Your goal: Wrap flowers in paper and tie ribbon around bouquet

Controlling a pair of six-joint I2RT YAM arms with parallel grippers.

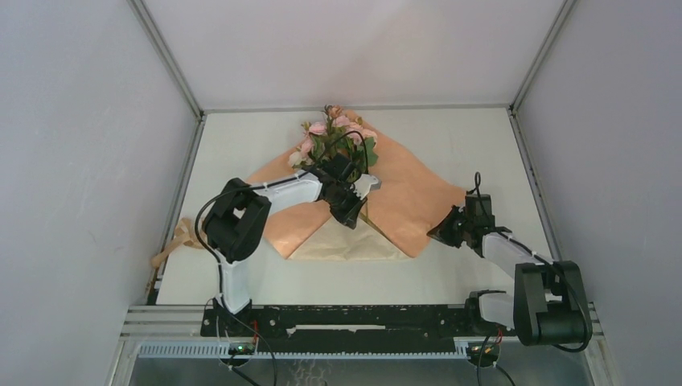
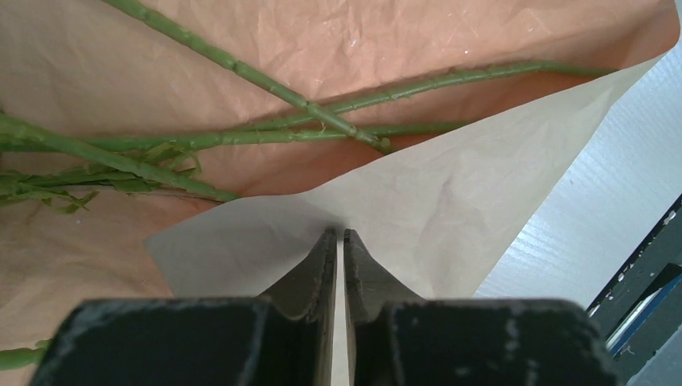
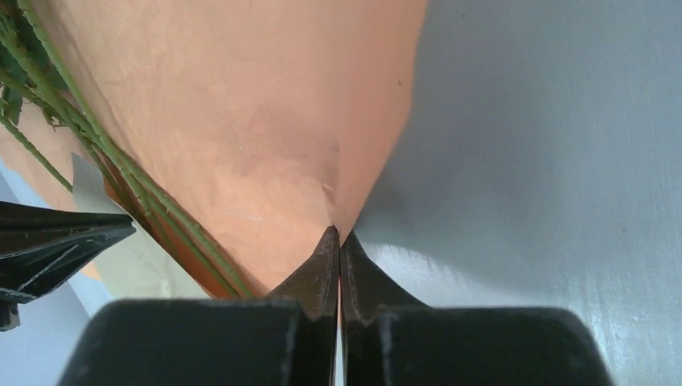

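Right gripper (image 3: pixel 338 233) is clamped on the paper (image 3: pixel 241 121) at its right corner; left gripper (image 2: pixel 338 233) is held a slit apart at its folded pale flap, grip unclear; the flowers (image 1: pixel 334 133) are laid along its middle, blooms at its far corner

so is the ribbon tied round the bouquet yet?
No, the ribbon lies loose by the left edge of the table, apart from the kraft paper and the pink flowers.
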